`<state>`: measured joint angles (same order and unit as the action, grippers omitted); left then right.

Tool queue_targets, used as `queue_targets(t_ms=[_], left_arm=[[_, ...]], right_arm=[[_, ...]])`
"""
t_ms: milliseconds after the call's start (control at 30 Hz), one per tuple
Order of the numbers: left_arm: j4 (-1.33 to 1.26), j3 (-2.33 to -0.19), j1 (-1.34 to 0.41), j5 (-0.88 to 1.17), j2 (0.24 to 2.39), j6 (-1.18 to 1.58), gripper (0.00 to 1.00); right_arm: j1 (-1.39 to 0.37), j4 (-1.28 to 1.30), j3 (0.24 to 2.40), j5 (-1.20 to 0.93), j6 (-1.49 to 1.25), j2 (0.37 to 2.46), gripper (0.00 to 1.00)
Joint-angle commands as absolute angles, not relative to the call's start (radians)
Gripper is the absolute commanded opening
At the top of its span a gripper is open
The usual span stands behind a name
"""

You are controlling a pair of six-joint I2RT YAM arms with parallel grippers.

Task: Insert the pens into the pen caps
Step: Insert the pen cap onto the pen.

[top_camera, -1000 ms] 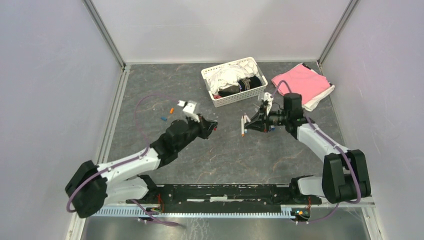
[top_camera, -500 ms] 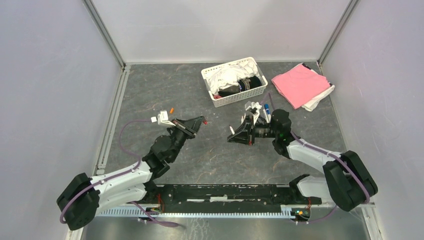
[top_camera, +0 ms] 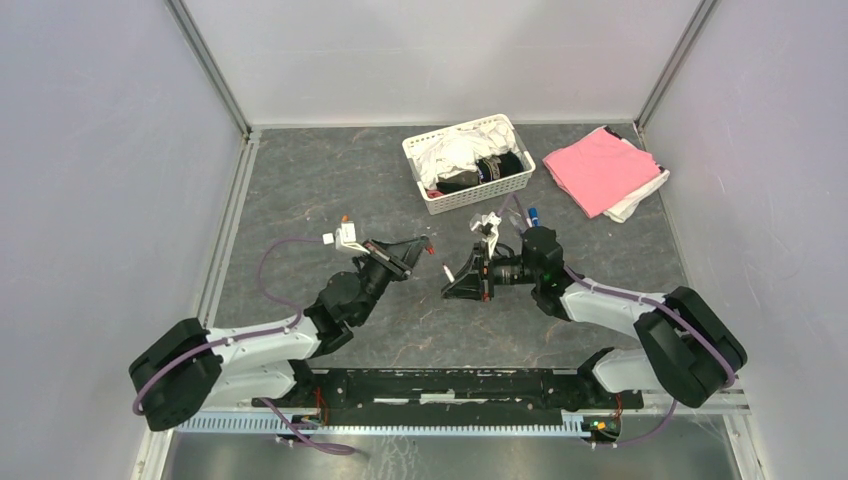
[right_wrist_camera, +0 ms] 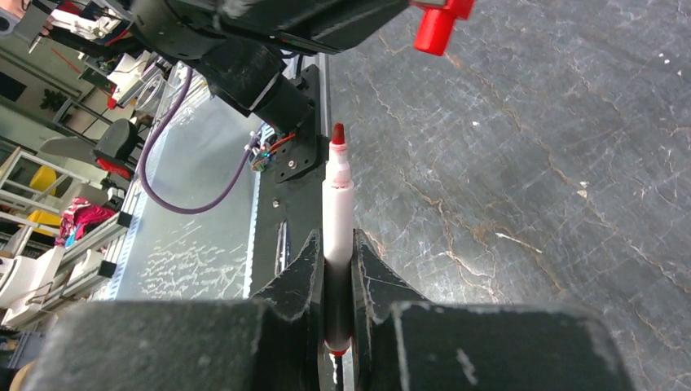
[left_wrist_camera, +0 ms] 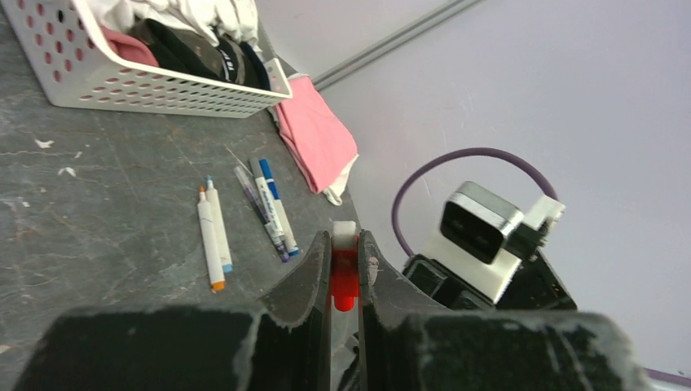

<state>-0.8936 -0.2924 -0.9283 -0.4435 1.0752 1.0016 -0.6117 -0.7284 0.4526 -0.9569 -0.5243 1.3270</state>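
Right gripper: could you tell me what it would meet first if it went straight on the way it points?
Probably the left arm, just behind the left gripper, not the red cap: the held pen aims beside the cap. Depth is unclear.

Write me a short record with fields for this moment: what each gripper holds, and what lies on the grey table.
left gripper: shut on a small red plastic cap
right gripper: shut on a white marker pen with a red tip
cap and pen: apart, not joined yet
lying on grey table: two white pens side by side; three more pens next to them, one clear-purple, one with a grey cap, one with a blue cap
further back: white perforated plastic basket with clothes; folded pink cloth
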Motion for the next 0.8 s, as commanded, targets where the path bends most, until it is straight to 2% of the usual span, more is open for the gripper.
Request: queue_targets(t_ms=[0, 767], left_arm=[[-1.005, -0.339, -0.958, -0.481, 1.106, 0.979, 0.02], [-1.025, -0.342, -0.994, -0.465, 1.126, 0.937, 0.02]], right_arm=[[-0.620, -0.723, 0.488, -0.928, -0.530, 1.341, 0.00], [-0.608, -0.674, 0.515, -0.908, -0.534, 1.335, 0.00]])
